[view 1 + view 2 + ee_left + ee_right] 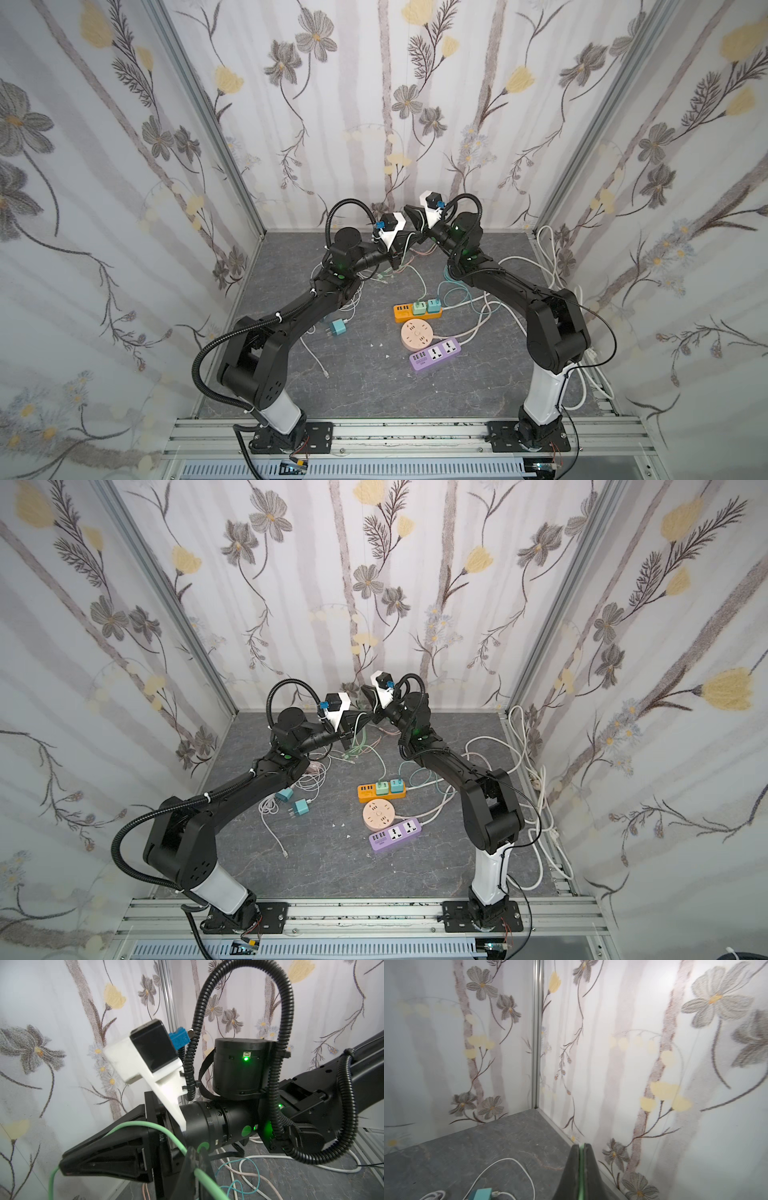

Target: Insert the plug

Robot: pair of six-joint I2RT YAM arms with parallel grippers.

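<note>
Teal plug (pixel 337 328) lies loose on the grey surface (pixel 365 386) beside the left arm, left of the orange power strip (pixel 400 314), while the left end effector (pixel 195 1157) and right end effector (pixel 581 1147), raised near the back wall, each pinch one green cable (pixel 128 1124).

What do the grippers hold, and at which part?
Both hold the green cable: the left gripper and the right gripper are each shut on its cord; no plug shows at either grip.
</note>
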